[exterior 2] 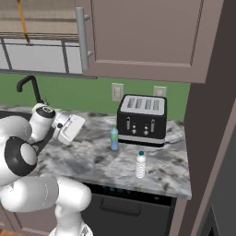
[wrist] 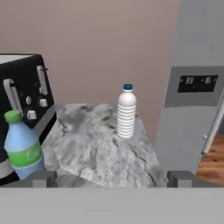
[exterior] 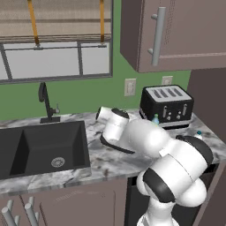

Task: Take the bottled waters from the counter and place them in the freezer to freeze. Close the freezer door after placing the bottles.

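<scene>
Two bottled waters stand upright on the marbled counter [exterior 2: 92,161]. The blue-tinted one [exterior 2: 114,137] has a green cap and label and sits just in front of the toaster; in the hand view this blue bottle [wrist: 22,146] is close at the lower left. The whitish one [exterior 2: 140,165] with a dark cap stands nearer the counter's front right; the hand view has this whitish bottle [wrist: 126,111] straight ahead, further off. My gripper [wrist: 112,179] is open and empty, hovering left of both bottles [exterior 2: 76,128]. The grey freezer door [wrist: 188,127] with its dark dispenser panel is beyond the counter's end.
A black toaster [exterior 2: 140,120] stands against the wall behind the blue bottle. The black sink [exterior: 44,145] and faucet [exterior: 44,101] lie to the left. Upper cabinets [exterior 2: 143,37] hang over the counter. A black dishwasher [exterior 2: 124,207] sits below the counter edge.
</scene>
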